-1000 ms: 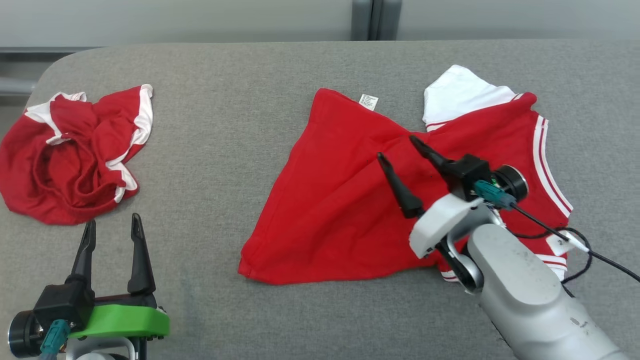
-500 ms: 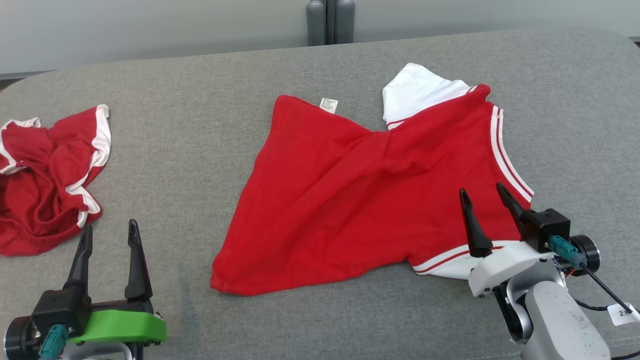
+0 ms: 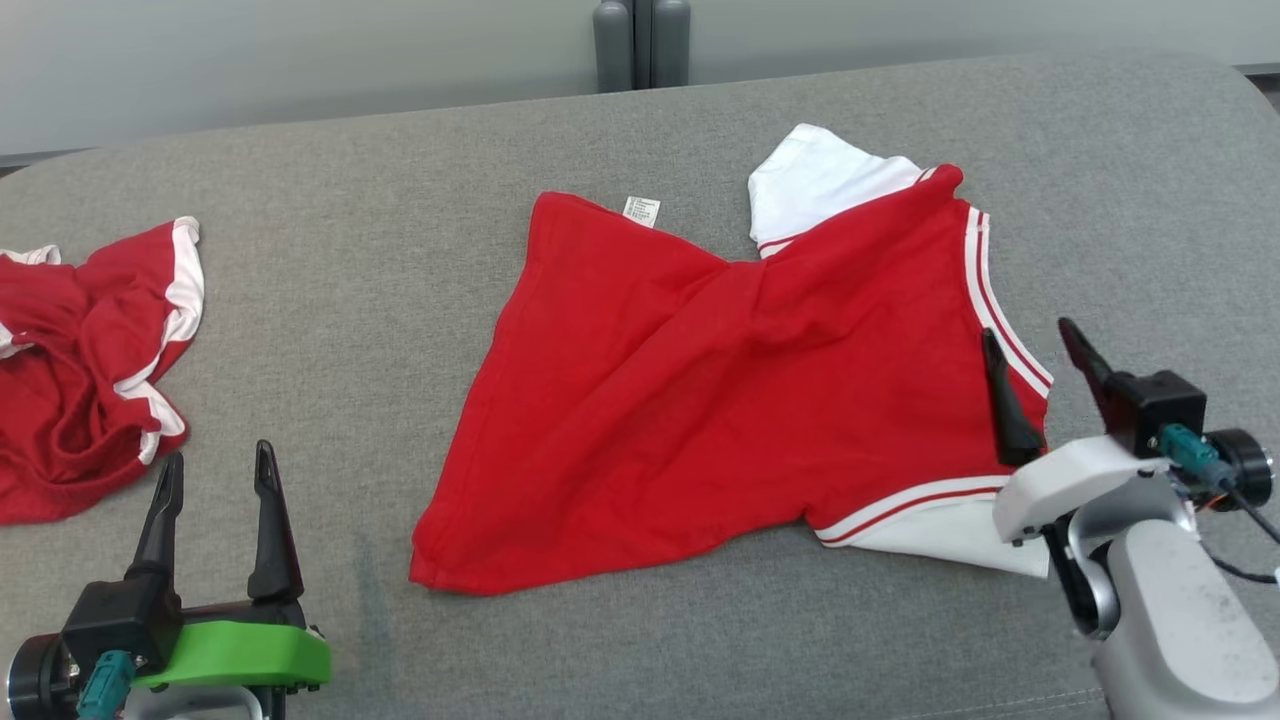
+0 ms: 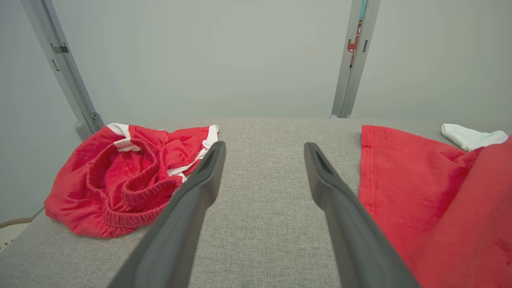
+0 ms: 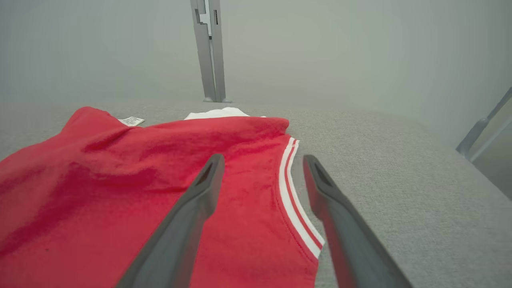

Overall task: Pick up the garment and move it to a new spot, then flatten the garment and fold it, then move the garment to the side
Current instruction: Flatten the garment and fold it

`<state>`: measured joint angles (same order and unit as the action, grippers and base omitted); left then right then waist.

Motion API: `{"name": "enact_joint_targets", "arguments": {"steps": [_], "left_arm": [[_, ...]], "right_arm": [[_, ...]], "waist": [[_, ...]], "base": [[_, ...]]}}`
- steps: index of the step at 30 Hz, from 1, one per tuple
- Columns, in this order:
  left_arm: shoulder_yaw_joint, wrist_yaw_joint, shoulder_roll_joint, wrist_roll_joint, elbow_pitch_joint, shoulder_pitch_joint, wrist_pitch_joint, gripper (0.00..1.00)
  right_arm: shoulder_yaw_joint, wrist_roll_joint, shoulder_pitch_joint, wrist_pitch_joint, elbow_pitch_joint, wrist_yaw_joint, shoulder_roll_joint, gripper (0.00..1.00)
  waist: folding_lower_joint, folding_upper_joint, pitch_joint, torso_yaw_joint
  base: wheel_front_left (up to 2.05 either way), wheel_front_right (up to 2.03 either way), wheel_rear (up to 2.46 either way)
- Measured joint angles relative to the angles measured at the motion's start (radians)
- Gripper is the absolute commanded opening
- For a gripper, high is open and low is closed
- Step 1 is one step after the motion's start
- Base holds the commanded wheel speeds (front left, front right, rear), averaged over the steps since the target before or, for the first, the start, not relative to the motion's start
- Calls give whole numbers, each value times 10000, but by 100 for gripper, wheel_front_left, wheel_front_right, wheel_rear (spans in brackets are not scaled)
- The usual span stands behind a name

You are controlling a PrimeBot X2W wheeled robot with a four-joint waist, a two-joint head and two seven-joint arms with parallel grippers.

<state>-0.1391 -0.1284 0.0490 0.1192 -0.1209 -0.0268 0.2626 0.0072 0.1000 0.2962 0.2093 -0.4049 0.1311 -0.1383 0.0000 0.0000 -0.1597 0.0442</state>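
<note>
The red garment (image 3: 720, 380) is lying mostly spread, though creased and skewed, in the middle of the grey worktop (image 3: 380, 200), with one white sleeve (image 3: 820, 175) poking out at its far side. The right hand (image 3: 1028, 332) is hanging wide and empty, its fingers straddling the white-striped edge (image 3: 1000, 310) on the garment's right. The left hand (image 3: 219, 455) is hanging wide and empty over bare worktop, between the garment and crumpled red shorts (image 3: 80, 370). Flattening seems to be the step in hand. Next, each hand probably needs to pinch an edge and draw the creases out.
</note>
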Motion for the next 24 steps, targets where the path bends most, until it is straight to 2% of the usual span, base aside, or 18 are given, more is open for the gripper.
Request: {"name": "enact_joint_targets", "arguments": {"steps": [8, 14, 24], "left_arm": [[194, -4, 0, 19, 44, -111, 0, 100], [267, -4, 0, 54, 44, -300, 0, 100], [213, -4, 0, 107, 40, -416, 0, 100]], "right_arm": [[-282, -113, 852, -807, -980, 0, -863, 100], [-123, 420, 1127, -1229, -2205, 0, -991, 100], [483, 1348, 1222, -1106, -3676, 0, -844, 100]], "waist": [[0, 0, -274, -12], [0, 0, -579, -98], [0, 0, -841, -245]], "base": [[0, 0, 0], [0, 0, 0], [0, 0, 0]]}}
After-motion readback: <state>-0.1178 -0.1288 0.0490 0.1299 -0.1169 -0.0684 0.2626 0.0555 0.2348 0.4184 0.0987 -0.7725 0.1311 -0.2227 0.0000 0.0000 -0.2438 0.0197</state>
